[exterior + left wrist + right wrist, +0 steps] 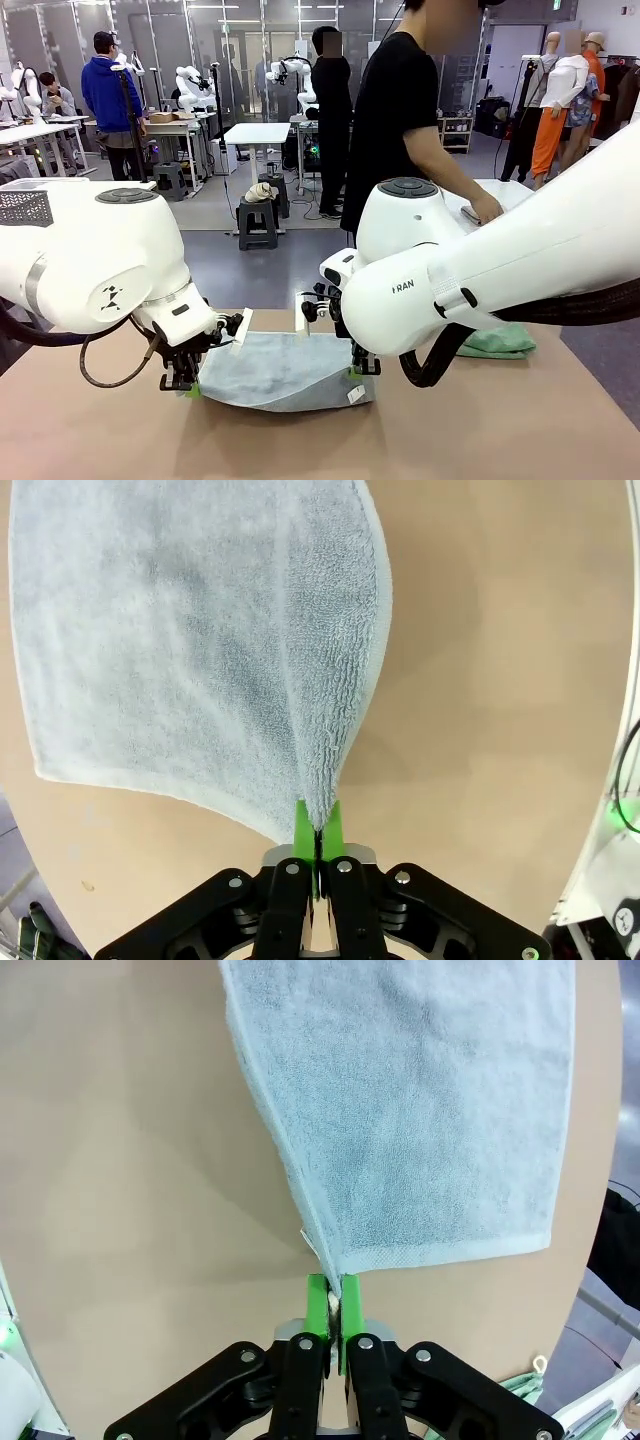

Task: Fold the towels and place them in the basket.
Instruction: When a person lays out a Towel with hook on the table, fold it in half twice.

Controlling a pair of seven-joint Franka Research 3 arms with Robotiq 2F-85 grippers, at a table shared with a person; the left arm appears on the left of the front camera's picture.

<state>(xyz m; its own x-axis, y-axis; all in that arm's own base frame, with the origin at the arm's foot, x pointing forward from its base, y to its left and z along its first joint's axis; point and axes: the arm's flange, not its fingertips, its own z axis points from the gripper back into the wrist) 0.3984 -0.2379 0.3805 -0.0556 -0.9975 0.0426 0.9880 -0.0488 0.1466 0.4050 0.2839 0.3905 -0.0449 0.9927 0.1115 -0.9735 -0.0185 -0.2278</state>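
The pale blue-grey towel [280, 370] is stretched between the two arms, its middle sagging down to the brown worktop [110, 430]. At its left corner the left hand [188, 384] is clenched on the fabric, green pads [303, 825] pressed together. At the right corner the right hand [358, 368] pinches the towel the same way, near a small white tag [355, 394]. Farther right, the mint green towel [498, 343] lies bunched on the worktop, partly behind the right arm.

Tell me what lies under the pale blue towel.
Tan table shows around the pale blue towel, pinched by the left gripper and right gripper; what its middle covers is hidden.
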